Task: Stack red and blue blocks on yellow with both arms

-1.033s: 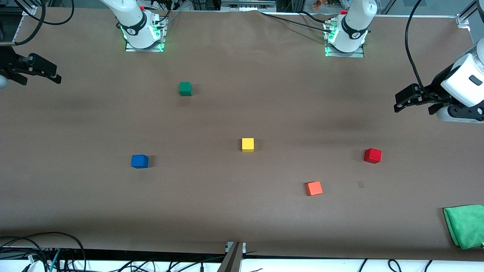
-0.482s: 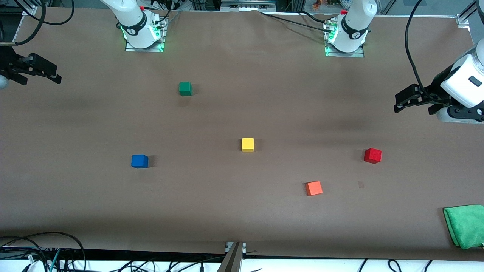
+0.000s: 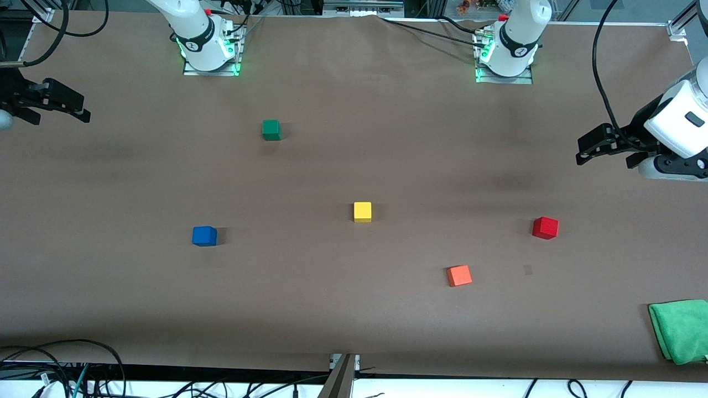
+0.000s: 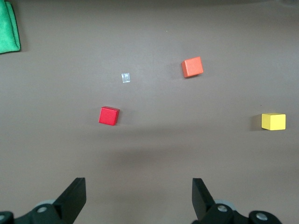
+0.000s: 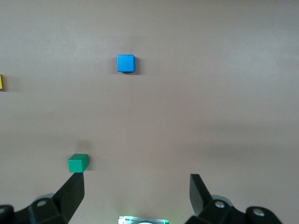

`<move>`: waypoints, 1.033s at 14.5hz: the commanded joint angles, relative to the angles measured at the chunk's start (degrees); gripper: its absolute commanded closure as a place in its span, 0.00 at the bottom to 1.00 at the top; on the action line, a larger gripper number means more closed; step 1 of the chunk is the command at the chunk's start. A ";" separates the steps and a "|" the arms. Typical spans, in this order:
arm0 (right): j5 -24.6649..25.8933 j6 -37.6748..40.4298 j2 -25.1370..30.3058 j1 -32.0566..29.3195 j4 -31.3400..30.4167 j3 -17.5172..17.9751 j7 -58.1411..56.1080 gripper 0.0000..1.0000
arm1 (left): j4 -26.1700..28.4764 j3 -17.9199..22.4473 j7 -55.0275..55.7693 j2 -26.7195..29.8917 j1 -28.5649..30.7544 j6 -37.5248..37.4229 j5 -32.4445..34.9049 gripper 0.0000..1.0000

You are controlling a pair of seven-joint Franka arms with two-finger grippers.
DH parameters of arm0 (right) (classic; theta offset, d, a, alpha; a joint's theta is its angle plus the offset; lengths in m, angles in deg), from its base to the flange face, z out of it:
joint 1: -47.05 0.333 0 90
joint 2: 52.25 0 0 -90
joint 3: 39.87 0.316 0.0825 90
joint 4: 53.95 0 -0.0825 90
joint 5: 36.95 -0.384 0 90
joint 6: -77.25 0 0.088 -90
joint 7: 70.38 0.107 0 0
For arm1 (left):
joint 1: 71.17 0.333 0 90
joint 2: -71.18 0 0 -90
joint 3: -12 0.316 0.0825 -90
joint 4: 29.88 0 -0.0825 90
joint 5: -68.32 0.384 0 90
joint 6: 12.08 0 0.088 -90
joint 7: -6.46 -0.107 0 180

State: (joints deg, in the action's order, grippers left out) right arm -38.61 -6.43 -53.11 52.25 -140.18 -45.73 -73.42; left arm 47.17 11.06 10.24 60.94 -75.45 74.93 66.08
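In the front view, the yellow cube (image 3: 362, 211) is sitting alone near the middle of the brown table (image 3: 354, 320). The blue cube (image 3: 204, 236) is lying toward the right arm's end, slightly nearer the camera than the yellow one; the red cube (image 3: 545, 227) is lying toward the left arm's end, well apart from it. An orange cube (image 3: 459, 275) is resting between the yellow and red ones, nearer the camera than both. A green cube (image 3: 270, 130) is standing closer to the right arm's base, and a folded green cloth (image 3: 680, 330) is lying at the table's corner at the left arm's end, partly cut off by the frame. Nothing is blocking the yellow cube. The left gripper (image 3: 587, 150) is hanging over bare table at its end, fingers spread and empty; the right gripper (image 3: 77, 110) is hanging over its edge of the table, its arm mostly cut off.

In the left wrist view, the left gripper (image 4: 139, 198) is showing its two fingers wide apart with nothing between them. The red cube (image 4: 109, 115), orange cube (image 4: 192, 66), yellow cube (image 4: 273, 121) and a corner of the cloth (image 4: 8, 28) are showing, plus a small pale mark (image 4: 125, 77) too small to identify.

In the right wrist view, the right gripper (image 5: 137, 193) is likewise standing apart and empty. The blue cube (image 5: 125, 63) and green cube (image 5: 78, 163) are lying on the table; the yellow cube (image 5: 1, 82) is barely peeking in at the edge.
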 commanded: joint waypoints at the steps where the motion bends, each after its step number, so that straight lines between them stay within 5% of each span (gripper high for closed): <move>1: 0.78 0.10 0.24 -0.11 0.01 0.41 -0.12 0.00 | -0.05 0.06 -0.63 0.14 -0.11 -0.44 1.19 0.00; 15: 0.25 -2.28 -0.64 0.24 0.45 0.58 -0.82 0.00 | 0.83 3.13 -6.78 -0.82 0.24 -1.32 0.05 0.00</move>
State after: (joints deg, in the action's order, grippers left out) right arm -38.60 -8.53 -53.52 52.50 -140.18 -45.13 -73.42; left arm 47.70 14.19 4.77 60.70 -75.10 73.84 66.07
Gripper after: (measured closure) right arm 0.000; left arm 0.000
